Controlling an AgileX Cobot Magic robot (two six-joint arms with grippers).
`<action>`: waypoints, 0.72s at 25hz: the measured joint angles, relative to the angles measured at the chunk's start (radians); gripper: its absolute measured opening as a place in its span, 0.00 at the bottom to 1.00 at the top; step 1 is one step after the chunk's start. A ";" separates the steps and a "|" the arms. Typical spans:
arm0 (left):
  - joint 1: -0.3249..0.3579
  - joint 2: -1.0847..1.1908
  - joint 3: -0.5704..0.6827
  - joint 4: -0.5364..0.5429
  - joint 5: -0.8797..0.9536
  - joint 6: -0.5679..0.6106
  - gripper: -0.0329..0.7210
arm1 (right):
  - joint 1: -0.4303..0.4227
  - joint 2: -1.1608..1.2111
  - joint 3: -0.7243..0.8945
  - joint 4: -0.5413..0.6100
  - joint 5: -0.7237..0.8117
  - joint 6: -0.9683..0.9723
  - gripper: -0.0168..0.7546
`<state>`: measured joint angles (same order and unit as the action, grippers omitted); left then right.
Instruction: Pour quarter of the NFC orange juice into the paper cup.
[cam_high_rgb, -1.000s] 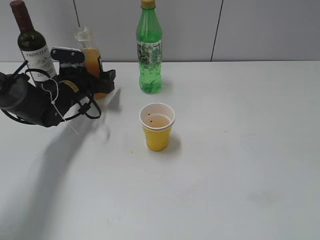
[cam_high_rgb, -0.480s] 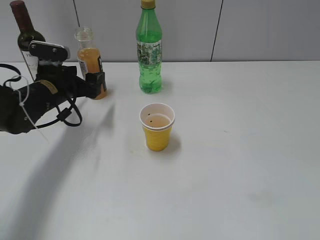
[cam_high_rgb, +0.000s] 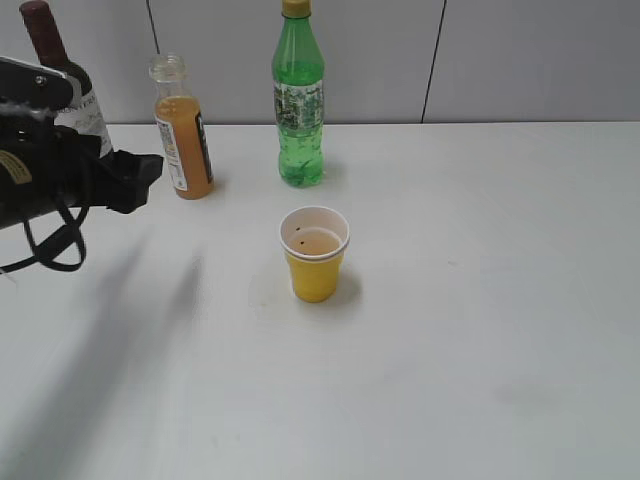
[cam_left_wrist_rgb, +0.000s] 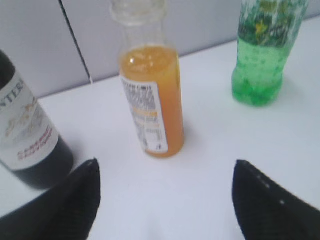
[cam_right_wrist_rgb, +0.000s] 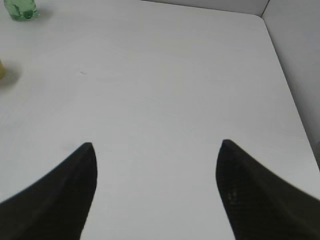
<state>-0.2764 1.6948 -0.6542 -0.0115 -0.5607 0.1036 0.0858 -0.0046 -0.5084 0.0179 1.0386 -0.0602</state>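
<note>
The left tool (cam_left_wrist_rgb: 165, 200) is spread wide and empty, just short of the upright juice bottle (cam_high_rgb: 182, 130); the green bottle (cam_high_rgb: 298, 95) stands rightward; the paper cup (cam_high_rgb: 314, 253) sits mid-tabletop (cam_high_rgb: 480, 300); the right tool (cam_right_wrist_rgb: 156, 187) gapes empty.

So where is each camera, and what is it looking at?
Exterior view: up in front, slanting down at the table, paper cup and three bottles; left arm shows.
Left wrist view: low behind the open left gripper, facing the orange juice bottle.
Right wrist view: above bare table, open right gripper.
Shared: the green bottle appears in all three.
</note>
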 joint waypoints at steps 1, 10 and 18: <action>0.004 -0.031 -0.005 0.001 0.079 0.017 0.84 | 0.000 0.000 0.000 0.000 0.000 0.000 0.78; 0.157 -0.132 -0.333 -0.013 1.146 0.041 0.84 | 0.000 0.000 0.000 0.000 0.000 0.000 0.78; 0.231 -0.204 -0.430 -0.045 1.655 0.041 0.82 | 0.000 0.000 0.000 0.000 0.000 0.000 0.78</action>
<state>-0.0451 1.4909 -1.0847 -0.0569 1.0943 0.1446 0.0858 -0.0046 -0.5084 0.0179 1.0386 -0.0602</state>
